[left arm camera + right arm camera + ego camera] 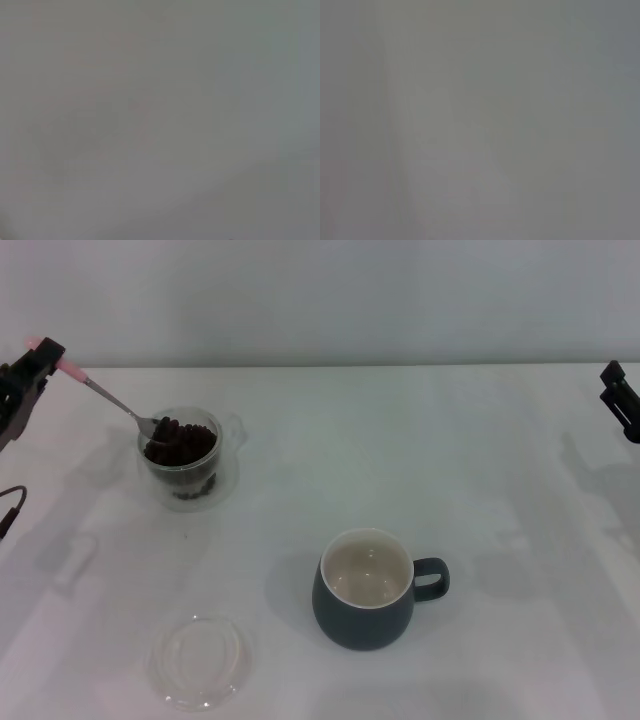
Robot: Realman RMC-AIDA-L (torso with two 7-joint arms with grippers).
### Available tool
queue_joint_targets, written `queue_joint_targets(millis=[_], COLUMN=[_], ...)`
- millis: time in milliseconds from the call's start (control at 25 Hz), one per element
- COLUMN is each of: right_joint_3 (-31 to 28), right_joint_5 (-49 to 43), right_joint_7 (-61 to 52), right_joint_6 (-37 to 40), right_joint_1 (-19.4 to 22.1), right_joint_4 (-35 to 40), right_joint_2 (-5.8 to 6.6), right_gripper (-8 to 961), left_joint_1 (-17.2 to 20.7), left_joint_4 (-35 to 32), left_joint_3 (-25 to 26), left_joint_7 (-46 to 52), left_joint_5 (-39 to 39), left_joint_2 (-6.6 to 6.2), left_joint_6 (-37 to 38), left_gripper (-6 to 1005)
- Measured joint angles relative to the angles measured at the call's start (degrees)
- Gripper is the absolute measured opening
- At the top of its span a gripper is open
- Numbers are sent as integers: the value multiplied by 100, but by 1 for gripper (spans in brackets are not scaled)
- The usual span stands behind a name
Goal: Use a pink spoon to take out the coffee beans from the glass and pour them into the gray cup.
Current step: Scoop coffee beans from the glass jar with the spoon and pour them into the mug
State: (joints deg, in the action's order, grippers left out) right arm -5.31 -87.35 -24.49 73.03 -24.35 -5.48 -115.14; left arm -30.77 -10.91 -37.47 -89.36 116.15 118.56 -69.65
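White tabletop [480,440]: left end effector [40,358] grips the pink spoon [105,395], bowl in the glass [185,460]; right end effector [620,400] unclear.

Pink spoon [110,397] handle; dark brown coffee beans [181,443]; blue-grey gray cup [366,589], cream inside.

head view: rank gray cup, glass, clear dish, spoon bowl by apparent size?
1. gray cup
2-3. clear round dish and glass: close in footprint; the dish is nearer the camera, so unranked
4. pink spoon bowl, dipped in the coffee beans
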Motion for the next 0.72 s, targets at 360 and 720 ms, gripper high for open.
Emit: queue_joint_targets(millis=[360, 720], right_joint_3=[236, 429], right_joint_5=[-10, -10], right_joint_7=[6, 6], right_joint_6=[179, 360], right_joint_1=[-2, 52], right_joint_4=[-102, -224], right_joint_2=[-9, -9], right_gripper=[868, 868], left_joint_1=[112, -62], left_joint_4=[186, 457], left_joint_3=[-25, -504], left_joint_7=[27, -120], left_joint_5=[-178, -242], left_joint_2=[44, 86], left_joint_6=[-790, -957], left_gripper=[128, 127])
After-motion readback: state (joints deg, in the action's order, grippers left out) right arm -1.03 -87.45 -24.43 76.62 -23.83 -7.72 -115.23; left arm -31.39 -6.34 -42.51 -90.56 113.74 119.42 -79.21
